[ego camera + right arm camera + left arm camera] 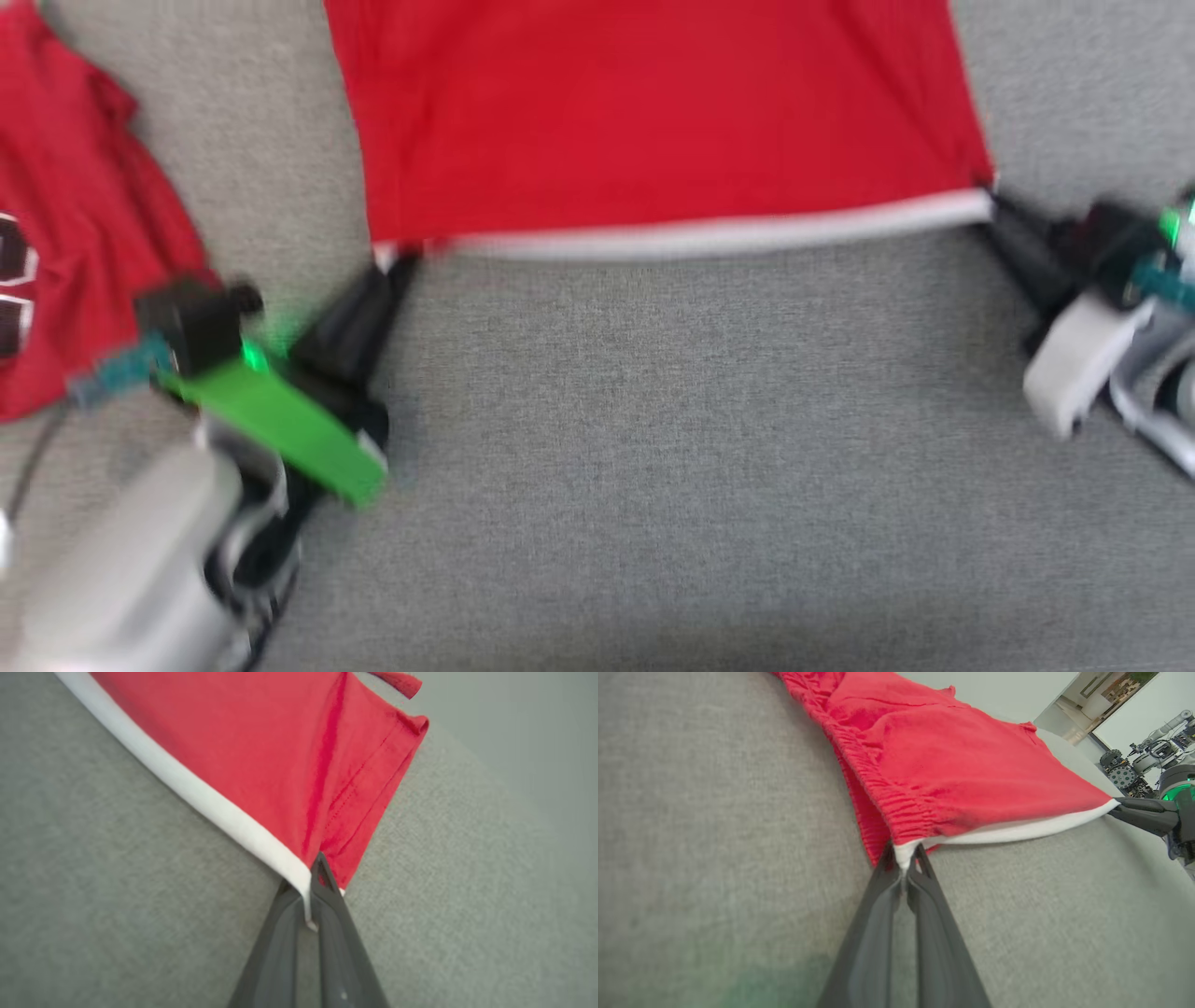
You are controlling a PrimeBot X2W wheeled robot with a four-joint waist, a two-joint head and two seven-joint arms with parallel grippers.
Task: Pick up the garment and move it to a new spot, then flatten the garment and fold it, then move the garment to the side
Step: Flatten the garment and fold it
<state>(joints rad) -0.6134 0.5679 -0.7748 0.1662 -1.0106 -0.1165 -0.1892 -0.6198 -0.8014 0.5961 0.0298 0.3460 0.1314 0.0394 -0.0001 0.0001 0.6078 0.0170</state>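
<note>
The garment (653,121) is red with a white band along its near edge, spread across the grey cloth-covered table (653,467). My left gripper (397,261) is shut on the band's left corner, seen up close in the left wrist view as the garment (962,765) pinched between the fingers of the left gripper (903,856). At the right, my right gripper (994,201) is shut on the band's other corner; the right wrist view shows the garment (261,751) clamped in the right gripper (310,882). The band is stretched taut between the two grippers.
A second red garment (75,215) with white and black print lies crumpled at the far left of the table, beside my left arm. In the left wrist view, other robot equipment (1148,760) stands in the room beyond the table's far edge.
</note>
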